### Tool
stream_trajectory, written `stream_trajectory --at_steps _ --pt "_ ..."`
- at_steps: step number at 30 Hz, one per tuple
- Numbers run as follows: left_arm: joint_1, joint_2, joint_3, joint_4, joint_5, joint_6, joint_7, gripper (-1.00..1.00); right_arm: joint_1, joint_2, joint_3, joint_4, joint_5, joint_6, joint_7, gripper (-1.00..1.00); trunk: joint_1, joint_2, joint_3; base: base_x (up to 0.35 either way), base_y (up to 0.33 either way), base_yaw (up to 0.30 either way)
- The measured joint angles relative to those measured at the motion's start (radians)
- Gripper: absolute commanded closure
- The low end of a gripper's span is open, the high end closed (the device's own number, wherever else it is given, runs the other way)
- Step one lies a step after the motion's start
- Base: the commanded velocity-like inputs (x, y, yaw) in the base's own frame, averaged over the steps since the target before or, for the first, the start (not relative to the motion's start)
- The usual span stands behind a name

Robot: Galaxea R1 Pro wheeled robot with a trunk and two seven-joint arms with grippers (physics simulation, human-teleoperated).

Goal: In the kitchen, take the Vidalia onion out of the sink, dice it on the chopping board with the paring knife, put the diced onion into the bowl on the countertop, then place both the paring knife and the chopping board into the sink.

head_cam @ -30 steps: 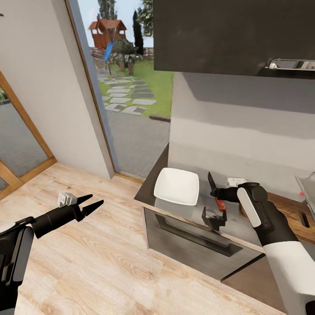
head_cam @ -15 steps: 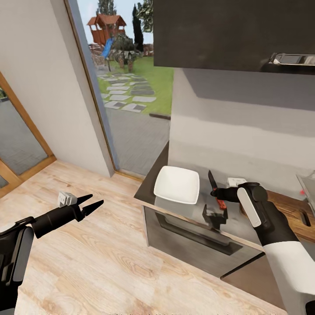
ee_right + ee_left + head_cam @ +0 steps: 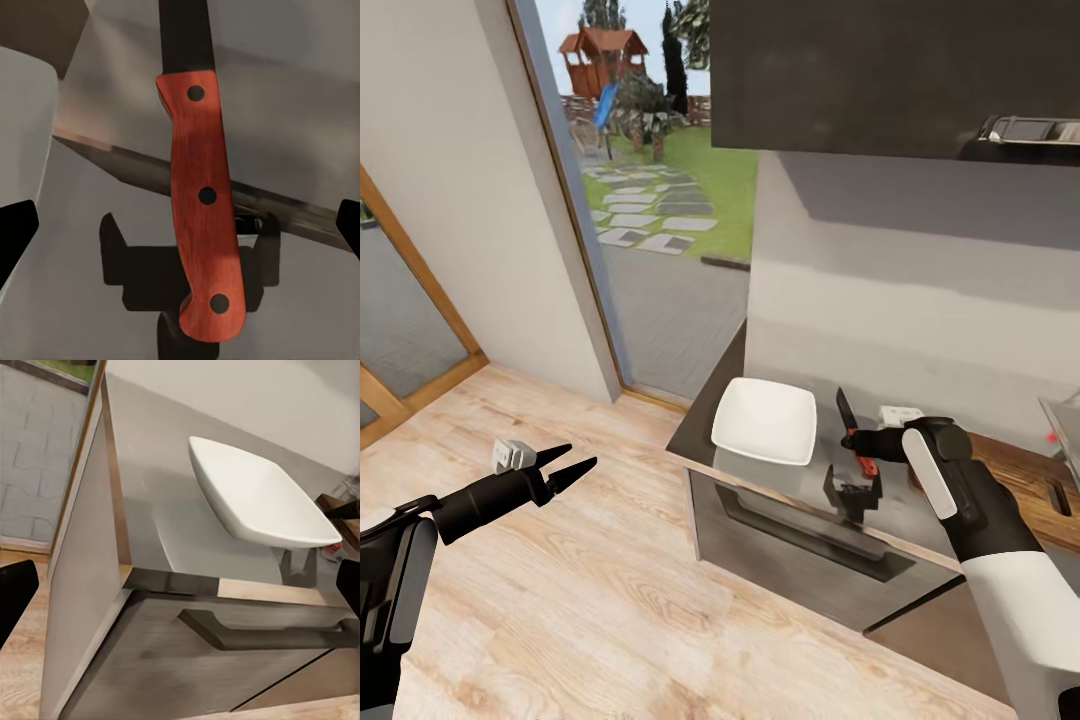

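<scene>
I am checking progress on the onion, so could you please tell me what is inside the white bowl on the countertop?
The bowl on the countertop looks empty: its white inside is bare in the head view, no diced onion. In the left wrist view its near wall hides part of the inside.

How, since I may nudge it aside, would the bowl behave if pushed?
The bowl looks rigid, shallow and wide, so it would likely slide rather than tip. The glossy countertop probably lets it glide easily. It sits near the end, so a hard push might send it off.
</scene>
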Motion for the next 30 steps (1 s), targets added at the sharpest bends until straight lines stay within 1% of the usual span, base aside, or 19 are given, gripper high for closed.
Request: stream_trajectory --at_steps 7,30 --pt "0.000 0.000 0.000 0.000 0.000 0.000 0.000 -1.00 0.000 0.000 0.000 0.000 0.000 0.000 0.000 -1.00 0.000 0.000 -0.008 0.000 0.000 0.000" --pt "0.000 0.000 0.000 0.000 0.000 0.000 -0.002 -1.00 0.000 0.000 0.000 0.000 0.000 0.000 0.000 -1.00 0.000 0.000 -0.017 0.000 0.000 0.000"
